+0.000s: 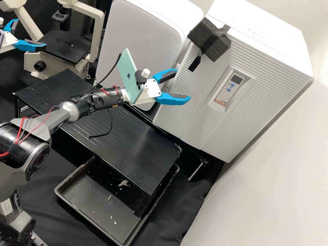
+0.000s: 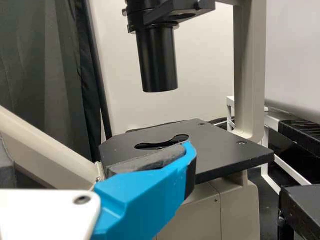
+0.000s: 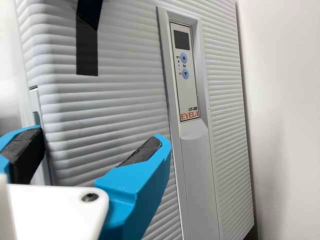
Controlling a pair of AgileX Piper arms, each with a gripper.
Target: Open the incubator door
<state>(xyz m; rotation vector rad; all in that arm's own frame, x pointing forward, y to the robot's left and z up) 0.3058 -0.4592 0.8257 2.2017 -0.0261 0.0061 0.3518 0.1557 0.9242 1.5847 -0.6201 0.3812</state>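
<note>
Nearest, the black tray point(image 1: 85, 201) holds pale scraps point(image 1: 123, 183). Beyond, the right gripper point(image 1: 183, 84) is at the near side edge of the closed incubator door point(image 1: 194, 116), jaws spread. This looks like lining up; next, one jaw should hook that edge and pull outward. Farther off, the left gripper point(image 1: 31, 33) has jaws apart by the microscope point(image 1: 56, 65).

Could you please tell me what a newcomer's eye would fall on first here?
Probably the white ribbed incubator dominating the high view's right side. Next, near its left edge, the right hand with bright blue fingers spread, and the mint-green phone mounted just behind them.
</note>
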